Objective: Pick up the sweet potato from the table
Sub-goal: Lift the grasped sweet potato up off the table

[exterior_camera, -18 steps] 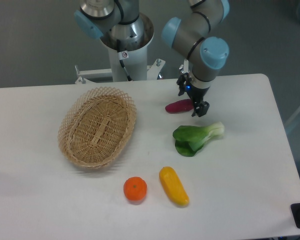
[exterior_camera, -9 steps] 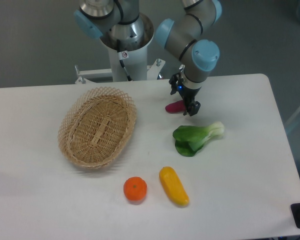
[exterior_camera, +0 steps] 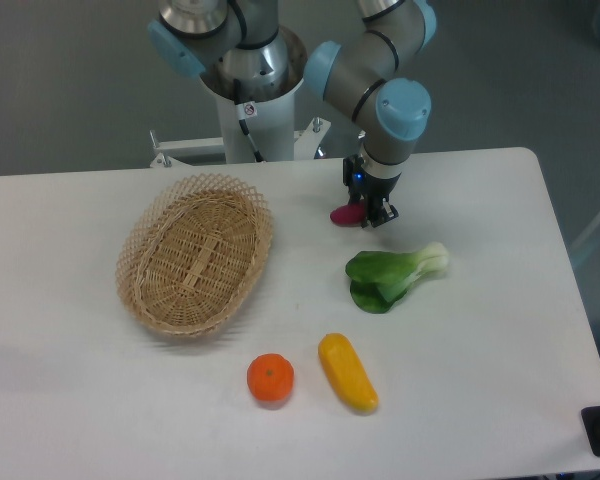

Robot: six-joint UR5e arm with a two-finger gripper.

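My end effector [exterior_camera: 370, 210] sits over the sweet potato [exterior_camera: 344, 214] on the tabletop [exterior_camera: 480, 330], just beyond the bok choy [exterior_camera: 390, 277]; its opening I cannot tell.

Robotics lab or test cell, not a home or kitchen. Evidence: an industrial-style arm [exterior_camera: 380, 70] with grey links and light-blue joint caps at upper centre of the frame, mounted on a white pedestal [exterior_camera: 252, 100] with metal base brackets behind the table's far edge. White table [exterior_camera: 480, 330] with rounded corners fills the lower two thirds; bare, no cloth, no dishes. Floor behind is plain grey. Props laid out apart like test objects: wicker basket [exterior_camera: 194, 254] at left centre, leafy green vegetable [exterior_camera: 390, 277] right of centre, orange [exterior_camera: 270, 379] and yellow vegetable [exterior_camera: 347, 372] at lower centre. Dark device corner at lower right edge, unidentifiable.
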